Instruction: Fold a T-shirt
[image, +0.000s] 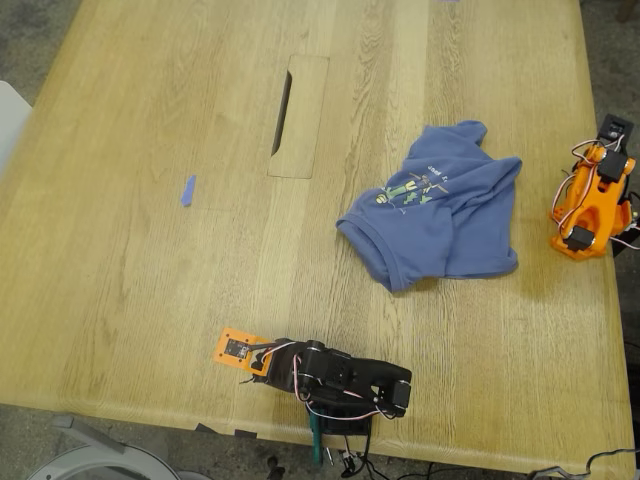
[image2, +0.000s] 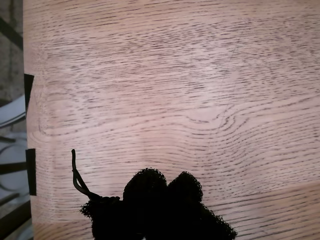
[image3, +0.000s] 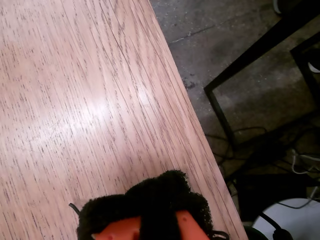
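**T-shirt lies crumpled near one arm; both grippers over bare wood**

The exterior view alone shows the T-shirt (image: 440, 205) — slate-blue, bunched and unfolded, its chest graphic facing up — lying on the wooden table (image: 130, 250) toward the exterior view's right. Nothing touches it. An orange arm (image: 592, 195) stands folded at the table's edge on the exterior view's right, near the shirt but apart from it. A black arm (image: 350, 385) lies folded along the near edge, well apart from the shirt. A small blue tape scrap (image: 188, 190) sits on the wood toward the exterior view's left, and a slot-shaped cutout (image: 297, 115) is set in the tabletop.

Neither wrist view shows the shirt. The first wrist view gives only wood grain and a table edge, with the first gripper (image2: 162, 197) appearing as dark fuzzy pads (image2: 145, 190) pressed together, nothing between them. The second wrist view shows a grey floor (image3: 220, 30) with cables beyond the table edge. The second gripper (image3: 160, 200) shows black fuzzy padding over orange; its pads look closed with nothing held.

The wrist views show that the black arm is first.
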